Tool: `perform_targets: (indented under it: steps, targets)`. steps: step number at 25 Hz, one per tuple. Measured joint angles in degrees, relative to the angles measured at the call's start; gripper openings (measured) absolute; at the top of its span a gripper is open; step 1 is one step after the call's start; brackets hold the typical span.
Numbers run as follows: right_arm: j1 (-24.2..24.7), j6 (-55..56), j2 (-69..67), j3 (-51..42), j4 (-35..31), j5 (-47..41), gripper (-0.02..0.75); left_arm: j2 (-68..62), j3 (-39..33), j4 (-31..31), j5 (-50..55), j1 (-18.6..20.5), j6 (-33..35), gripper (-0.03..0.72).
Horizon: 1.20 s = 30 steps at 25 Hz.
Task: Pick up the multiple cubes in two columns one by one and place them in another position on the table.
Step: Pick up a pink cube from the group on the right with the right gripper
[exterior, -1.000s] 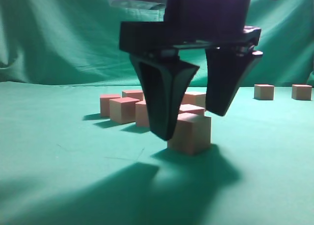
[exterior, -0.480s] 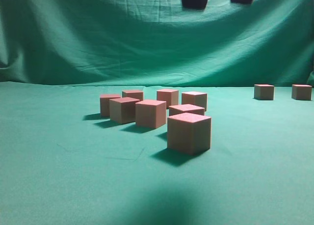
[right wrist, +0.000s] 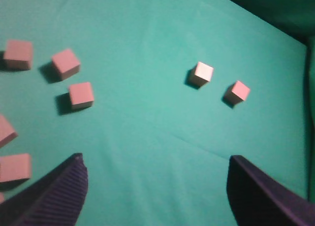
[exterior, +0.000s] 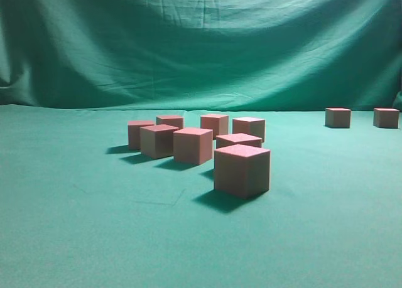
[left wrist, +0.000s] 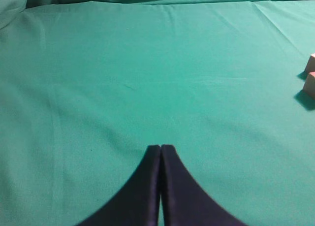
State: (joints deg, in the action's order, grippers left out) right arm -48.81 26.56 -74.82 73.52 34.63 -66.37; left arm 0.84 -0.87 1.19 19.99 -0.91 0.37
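Note:
Several salmon-pink cubes stand clustered mid-table in the exterior view, the nearest cube (exterior: pixel 242 169) in front and another cube (exterior: pixel 193 144) behind it to the left. Two more cubes (exterior: pixel 338 117) sit apart at the far right. No gripper shows in that view. In the right wrist view my right gripper (right wrist: pixel 156 167) is open and empty, high above the green table (right wrist: pixel 147 137), with two cubes (right wrist: pixel 202 73) ahead and several cubes (right wrist: pixel 80 95) at the left. My left gripper (left wrist: pixel 161 147) is shut on nothing above bare cloth, two cubes (left wrist: pixel 310 83) at the right edge of its view.
A draped green cloth backdrop (exterior: pixel 201 43) rises behind the table. Green cloth (exterior: pixel 94 225) covers the table in front and to the left of the cluster.
The right gripper, which straddled the nearest cube a second ago, has risen out of the top of the exterior view. That cube stays on the table. The other cubes have not moved.

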Motion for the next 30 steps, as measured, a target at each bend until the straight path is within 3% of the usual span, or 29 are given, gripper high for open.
perform_targets:
  steps: [3, 10, 15, 19, 30]
  targets:
    - [6.87, -0.99, -0.24, 0.00, -2.56, -0.51, 0.578, 0.00, 0.00, 0.00, 0.00, 0.00, 0.00, 0.000]
    - [24.37, -13.78, -7.44, 1.91, -20.70, 0.75, 0.578, 0.00, 0.00, 0.00, 0.00, 0.00, 0.00, 0.000]
    - [34.19, -19.04, -17.92, 8.52, -28.94, 0.84, 0.578, 0.00, 0.00, 0.00, 0.00, 0.00, 0.00, 0.000]
    - [36.53, -20.22, -27.59, 16.74, -29.31, 0.97, 0.578, 0.00, 0.00, 0.00, 0.00, 0.00, 0.00, 0.000]
    - [36.59, -23.52, -52.13, 42.08, -29.98, 1.55, 0.578, 0.00, 0.00, 0.00, 0.00, 0.00, 0.00, 0.000]
